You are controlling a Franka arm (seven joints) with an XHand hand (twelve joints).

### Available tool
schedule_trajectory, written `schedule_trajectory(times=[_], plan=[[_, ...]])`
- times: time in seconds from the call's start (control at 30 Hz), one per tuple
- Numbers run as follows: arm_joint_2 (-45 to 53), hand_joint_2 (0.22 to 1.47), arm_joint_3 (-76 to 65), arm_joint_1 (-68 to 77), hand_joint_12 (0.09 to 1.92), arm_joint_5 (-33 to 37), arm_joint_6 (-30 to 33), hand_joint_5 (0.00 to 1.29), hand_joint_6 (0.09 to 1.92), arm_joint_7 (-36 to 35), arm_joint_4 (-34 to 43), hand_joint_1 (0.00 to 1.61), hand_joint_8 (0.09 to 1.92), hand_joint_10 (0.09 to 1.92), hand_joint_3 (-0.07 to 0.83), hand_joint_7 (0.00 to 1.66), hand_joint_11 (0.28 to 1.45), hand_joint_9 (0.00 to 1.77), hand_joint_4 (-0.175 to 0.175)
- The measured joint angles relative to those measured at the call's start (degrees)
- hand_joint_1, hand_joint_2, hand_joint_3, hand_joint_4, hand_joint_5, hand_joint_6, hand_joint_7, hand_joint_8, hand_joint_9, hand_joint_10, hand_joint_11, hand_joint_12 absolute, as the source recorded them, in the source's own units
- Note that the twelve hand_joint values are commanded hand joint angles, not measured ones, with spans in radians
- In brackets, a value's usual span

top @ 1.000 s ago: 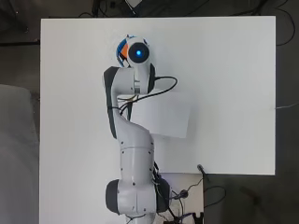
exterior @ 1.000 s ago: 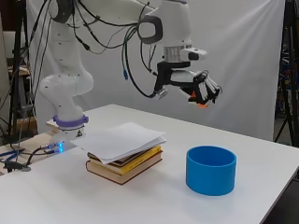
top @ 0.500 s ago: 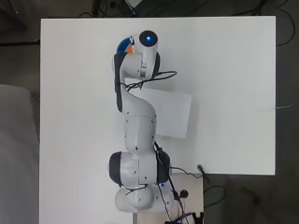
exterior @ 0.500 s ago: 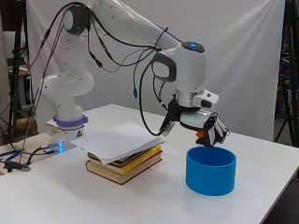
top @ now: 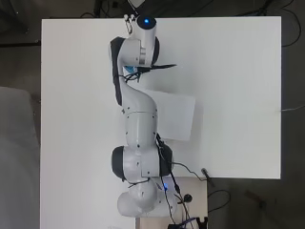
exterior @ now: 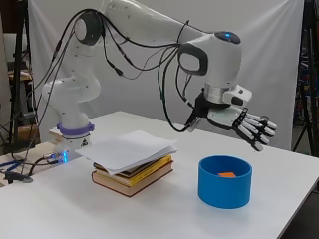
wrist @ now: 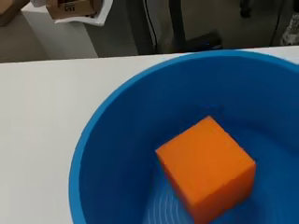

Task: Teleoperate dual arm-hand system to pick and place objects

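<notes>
Cube: the orange cube [wrist: 205, 165] lies on the bottom of the blue bowl [exterior: 225, 180]; in the side view I see only a small orange part of it over the rim.
Bowl: it stands on the white table [exterior: 164, 214], just beside the stack of books [exterior: 133, 173] with loose paper sheets [exterior: 127, 149] on top.
Hand: my hand [exterior: 241, 121] hangs above the bowl, a little toward its far side, with the fingers [exterior: 257, 127] spread out straight and holding nothing.
Progress: I judge the placing is done, because the cube is inside the bowl and the hand is apart from it.
What is left: I think only to take the hand away; I see no other loose object waiting on the table.
Writing: a cardboard box [wrist: 74, 8] in the room behind carries dark print, but it is too small for me to read; cube, bowl and book spines show no label I can make out.
</notes>
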Motion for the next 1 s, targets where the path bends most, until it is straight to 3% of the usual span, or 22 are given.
schedule_trajectory(times=[0.1,0.27,0.43,0.7,1.0], plan=[[-1.55,0.96,-0.02,0.11,0.09,-0.95,2.1,0.07,0.09,0.5,-1.68,0.0,0.09,0.09,0.001,0.2,0.52,0.41,0.01],[-9.2,0.96,-0.11,0.33,0.09,-6.43,4.15,0.1,0.09,4.51,-10.75,0.0,0.09,0.09,0.0,0.17,0.52,0.38,0.017],[-16.74,0.99,-1.28,0.78,0.09,-7.88,4.13,0.17,0.09,4.24,-14.45,0.0,0.09,0.09,0.003,0.24,0.58,0.55,0.007],[-36.44,1.0,-4.47,2.1,0.09,-11.98,4.14,0.14,0.09,3.87,-29.61,0.0,0.09,0.09,-0.001,0.2,0.5,0.43,-0.003],[-55.73,1.0,-4.7,0.22,0.09,-17.54,2.51,0.14,0.09,7.57,-45.93,0.0,0.09,0.09,0.004,0.21,0.49,0.43,0.03]])
